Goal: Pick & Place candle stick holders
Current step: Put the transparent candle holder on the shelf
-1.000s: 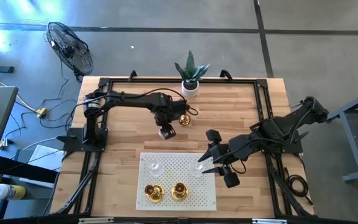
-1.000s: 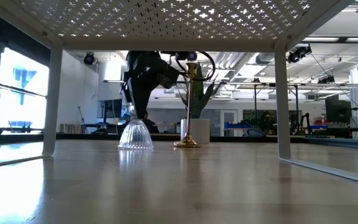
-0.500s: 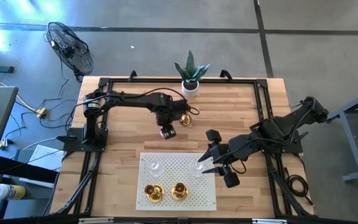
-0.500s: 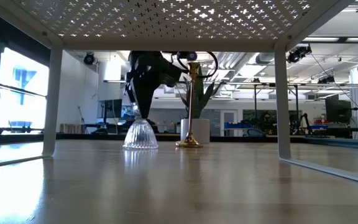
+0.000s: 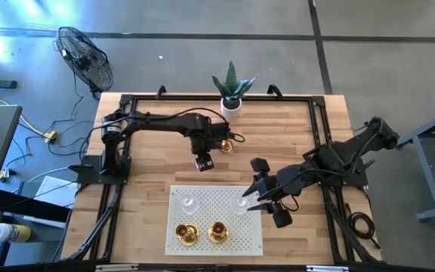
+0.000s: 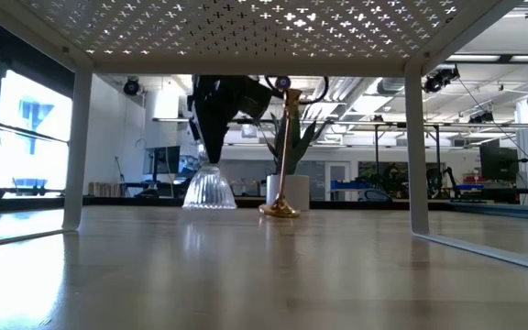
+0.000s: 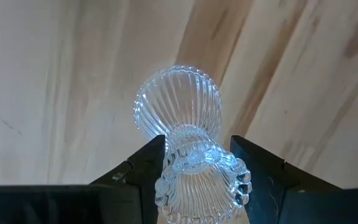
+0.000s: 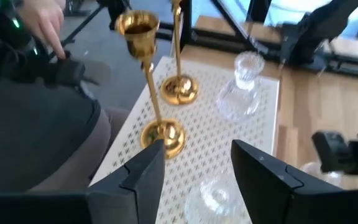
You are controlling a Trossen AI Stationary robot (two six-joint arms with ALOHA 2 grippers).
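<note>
six candle stick holders are in play, and four of them stand on the white perforated mat (image 5: 225, 227): two gold holders (image 5: 202, 233) at the edge nearest the front of the desk (image 5: 149, 170) and two clear glass ones (image 5: 189, 202) at the mat's far edge. the left end effector (image 7: 194, 165) is clamped on the neck of a ribbed glass holder (image 7: 182, 115), on the side of the mat toward the white pot with the green plant (image 5: 232, 94). over the last second, seen from desk height, that glass holder (image 6: 209, 188) has slid sideways toward the third gold holder (image 6: 282, 151) and now seems to hang just clear of the wood, so the pick looks done and the carry to the mat under way. the gold holder beside it leans slightly now, which suggests the arm or the glass may be brushing it; a tip-over is the risk to watch. the right end effector (image 8: 194, 165) waits at the mat's right edge, fingers apart with nothing between them, just beside a glass holder (image 5: 242, 202).
</note>
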